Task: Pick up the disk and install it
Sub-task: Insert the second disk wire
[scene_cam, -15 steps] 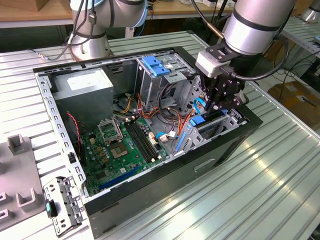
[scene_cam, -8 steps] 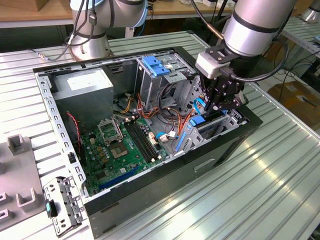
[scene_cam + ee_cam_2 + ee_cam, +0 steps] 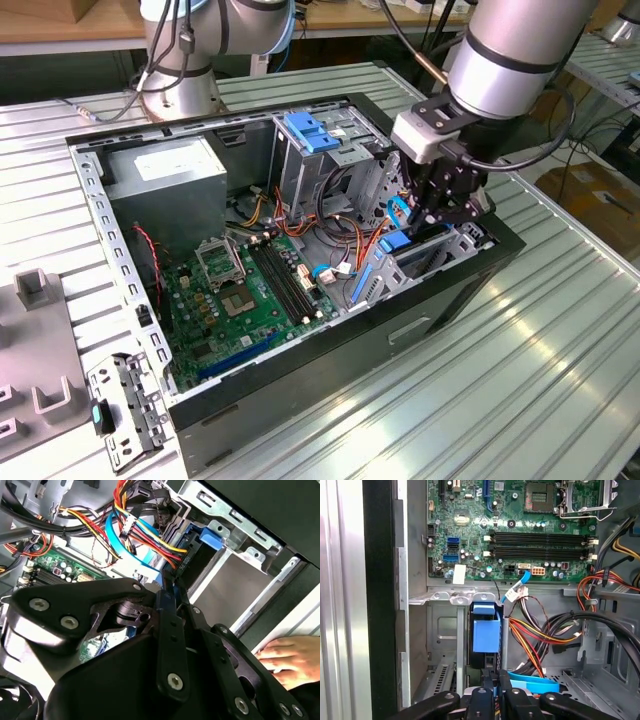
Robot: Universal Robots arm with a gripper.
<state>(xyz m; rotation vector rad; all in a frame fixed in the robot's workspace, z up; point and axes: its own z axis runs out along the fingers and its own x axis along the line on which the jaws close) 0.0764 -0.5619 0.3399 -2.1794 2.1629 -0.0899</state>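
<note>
1. In the exterior view the gripper (image 3: 437,222) reaches down into the open computer case (image 3: 470,290) at the drive cage on the exterior view's right; the arm (image 3: 510,50) rises from it toward the top of the picture.
2. The disk (image 3: 485,635) stands on edge in a slot of the drive cage (image 3: 445,630), its blue plastic rail facing out; in the exterior view the blue of the disk (image 3: 397,243) shows just below the gripper.
3. In the first wrist view the fingers (image 3: 490,695) are pressed close together, pinching the near edge of the disk; in the second wrist view the gripper (image 3: 167,587) meets the blue edge in the same way, with the disk's rail (image 3: 207,537) showing further along in the cage.
4. A flat light-blue cable (image 3: 532,682) lies just beside the fingers; bundles of red, yellow and black wires (image 3: 535,640) run near it.
5. The green motherboard (image 3: 250,290) lies on the case floor, well apart from the gripper; the grey power supply box (image 3: 165,170) sits in the far corner.
6. A person's hand (image 3: 287,660) rests on the outer side of the case in the second wrist view.
</note>
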